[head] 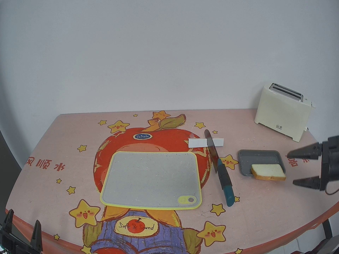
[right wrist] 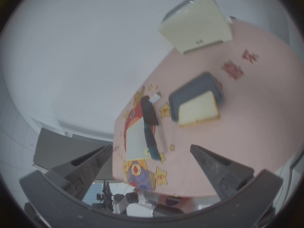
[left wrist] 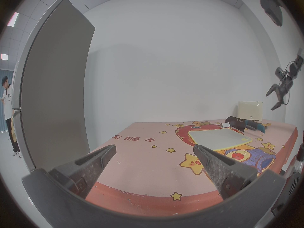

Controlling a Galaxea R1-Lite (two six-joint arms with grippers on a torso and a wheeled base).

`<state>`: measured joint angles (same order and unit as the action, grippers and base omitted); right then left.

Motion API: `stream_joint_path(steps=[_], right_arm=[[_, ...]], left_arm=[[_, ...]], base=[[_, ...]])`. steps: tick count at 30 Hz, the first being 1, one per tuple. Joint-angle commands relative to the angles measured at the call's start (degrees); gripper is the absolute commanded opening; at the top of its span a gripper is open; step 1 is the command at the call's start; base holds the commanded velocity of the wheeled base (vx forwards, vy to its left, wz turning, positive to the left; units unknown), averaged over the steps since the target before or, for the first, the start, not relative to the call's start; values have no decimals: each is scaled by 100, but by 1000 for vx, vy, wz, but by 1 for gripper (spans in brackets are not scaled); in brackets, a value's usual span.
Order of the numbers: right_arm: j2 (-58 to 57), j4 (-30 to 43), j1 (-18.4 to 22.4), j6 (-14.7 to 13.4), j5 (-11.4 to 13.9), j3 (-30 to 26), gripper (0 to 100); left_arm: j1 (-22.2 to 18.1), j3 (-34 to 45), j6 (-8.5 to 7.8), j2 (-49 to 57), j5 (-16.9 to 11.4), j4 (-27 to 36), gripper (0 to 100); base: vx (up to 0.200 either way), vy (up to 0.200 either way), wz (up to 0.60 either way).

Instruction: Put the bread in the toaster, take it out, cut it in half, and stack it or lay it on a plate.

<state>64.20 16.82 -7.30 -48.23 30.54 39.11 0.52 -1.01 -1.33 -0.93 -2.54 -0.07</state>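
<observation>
On a pink cartoon-print table [head: 53,152], head view: a slice of bread [head: 268,171] lies across the near right corner of a grey plate [head: 259,156], overhanging its rim. The right gripper [head: 290,169] hangs just right of the slice, jaws spread wide and holding nothing. A cream toaster [head: 284,112] stands behind the plate at the far right corner. A teal-handled knife [head: 221,171] lies between the plate and the cutting board [head: 152,179], its blade crossing a white strip [head: 197,142]. The left gripper [head: 23,218] sits at the near left edge, well apart from everything.

Left wrist view: the left gripper's jaws stand wide and empty at the table's edge, with board, knife and toaster lined up across the cloth beyond. A grey panel [left wrist: 53,95] stands off the table's side.

Right wrist view: between the right gripper's wide, empty jaws the bread and plate lie beyond the fingertips. The toaster stands past them, and the knife and board lie off to one side.
</observation>
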Motion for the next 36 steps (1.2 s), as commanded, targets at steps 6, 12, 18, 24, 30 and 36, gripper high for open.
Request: stream_joint_path(steps=[6,12,18,24,30,36], right_arm=[[-267,-83,150,-495,137,-861,100],[-21,-1788,185,-644,330,-1960,100],[480,-2895,185,-1259,365,-2206,100],[1060,-3458,300,-1242,365,-2311,100],[1543,-4433,308,-1321,356,-2522,100],[1737,-4548,317,-1365,365,-2636,100]], left_arm=[[0,101,1,49,-1,-1,100],[0,101,1,49,7,-1,100],[0,101,1,49,-1,-1,100],[0,101,1,49,7,-1,100],[0,101,1,49,-1,-1,100],[0,101,1,49,7,-1,100]], base=[[0,0,0],[0,0,0],[0,0,0],[0,0,0],[0,0,0],[0,0,0]])
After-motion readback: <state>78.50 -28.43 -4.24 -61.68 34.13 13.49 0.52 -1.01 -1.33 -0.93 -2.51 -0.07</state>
